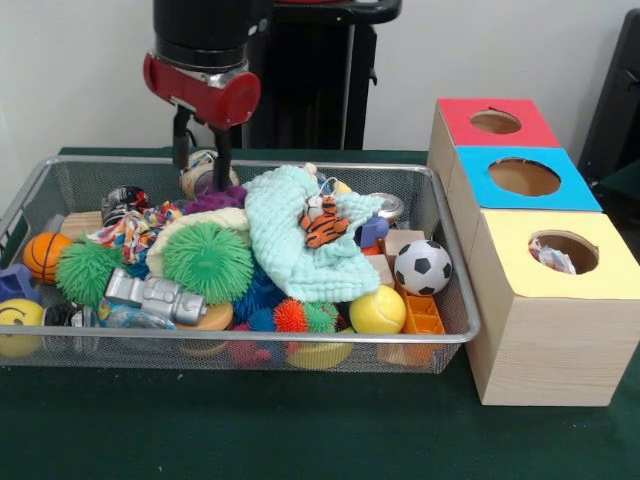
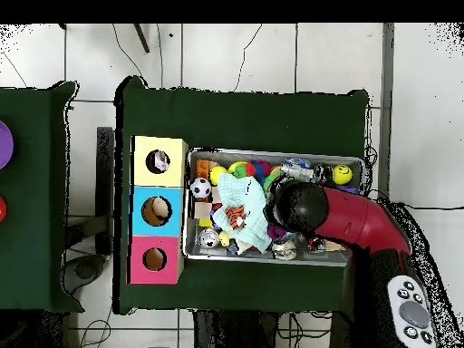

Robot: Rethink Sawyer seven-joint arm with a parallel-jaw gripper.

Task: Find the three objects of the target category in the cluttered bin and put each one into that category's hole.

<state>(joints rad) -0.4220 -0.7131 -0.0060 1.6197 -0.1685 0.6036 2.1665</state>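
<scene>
While the red and black arm (image 1: 205,60) reaches down over the tabletop (image 1: 200,430), things lie as follows.

Hand: the hand (image 1: 200,150) hangs well above the middle of the bin, over the heap of toys; two dark fingers (image 1: 222,150) point down with a gap between them, spread and gripping nothing.

Bin: the wide, shallow silver wire-mesh basket (image 1: 455,320) sits on the dark green tabletop, heaped with toys.

Target pieces in the bin: one soft white fabric piece with bright multicoloured patches (image 1: 135,232) lies toward the bin's left in the front view, just beside a spiky green rubber ball (image 1: 208,260).

Yellow box: the light wooden box with a yellow top (image 1: 560,310) stands just beside the bin, nearest the front camera in a row with a blue-topped box (image 1: 525,180) and a red-topped box (image 1: 495,122).

Hole: the round cut-out in the yellow top (image 1: 565,250) shows a bit of white, coloured fabric (image 1: 552,258) inside; what it is cannot be told for certain.

Other clutter: a plain mint-green cloth (image 1: 295,245) drapes over the middle of the heap with a small orange striped tiger toy (image 1: 324,226) on it; a black and white football (image 1: 422,266) and a yellow ball (image 1: 377,310) lie near the yellow box's side.

Overhead: the arm's round black head (image 2: 299,207) covers the bin's middle, hiding the hand.
</scene>
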